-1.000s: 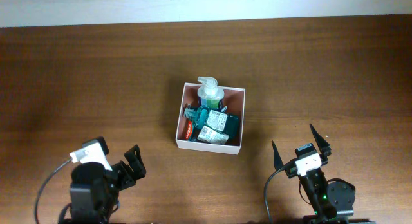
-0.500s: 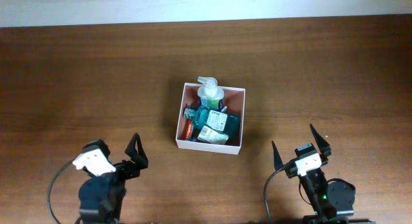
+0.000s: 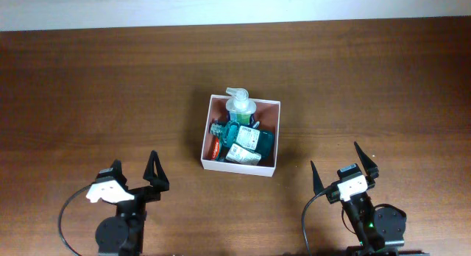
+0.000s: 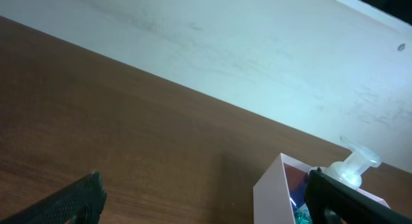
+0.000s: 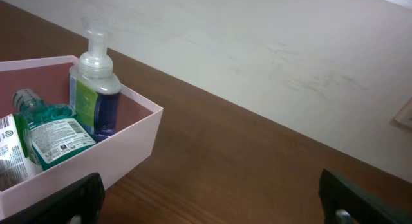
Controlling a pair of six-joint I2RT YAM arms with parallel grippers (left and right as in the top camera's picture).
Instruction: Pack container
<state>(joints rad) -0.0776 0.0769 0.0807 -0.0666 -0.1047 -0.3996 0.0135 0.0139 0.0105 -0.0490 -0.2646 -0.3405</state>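
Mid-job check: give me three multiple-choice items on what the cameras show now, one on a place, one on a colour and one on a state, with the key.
1. Where is the container?
A) near the middle of the table, ahead of both arms
B) at the far-left edge
C) at the near-right corner

2. What colour is the liquid in the lying bottle?
A) red
B) teal
C) yellow

3. How do the left pincer and right pincer stand?
A) both shut
B) one shut on a bottle
C) both open, holding nothing

Key: 1 A, the overhead view shows it centred beyond both pincers. 2 B, the right wrist view shows teal liquid. 3 C, the fingers are spread with nothing between them.
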